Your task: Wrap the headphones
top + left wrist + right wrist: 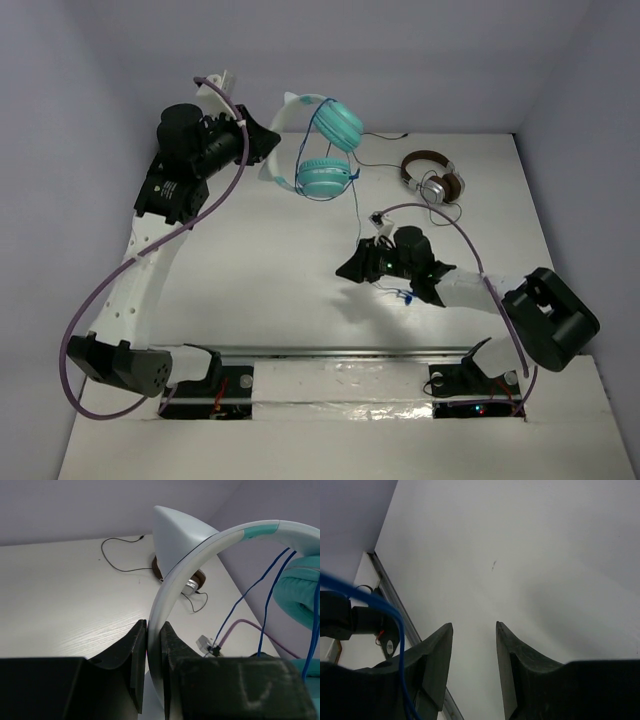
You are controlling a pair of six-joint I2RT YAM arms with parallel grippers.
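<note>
In the top view, our left gripper [262, 142] is clamped on the white headband [272, 160] of the headphones [325, 150]. They hang just past its fingertips, over the far end of the table [250, 260], with the teal ear cups stacked one above the other. Our right gripper [352, 267] sits well apart from them, nearer our bases. The thin blue cable [357, 200] drops from the cups toward it. The brown-and-silver headphones [432, 180] lie on the table farther out than the right gripper.

At the left wrist, the left gripper [153, 630] has its jaws pressed against both faces of the headband [200, 545], which fills the narrow gap and arcs up ahead of the tips. The cable [260, 585] hangs to the right of the fingers.

At the right wrist, the right gripper [474, 630] stands partly open with nothing between its jaws, only table [530, 555] ahead. The cable [380, 605] crosses outside the left finger; we cannot tell whether it touches.
</note>
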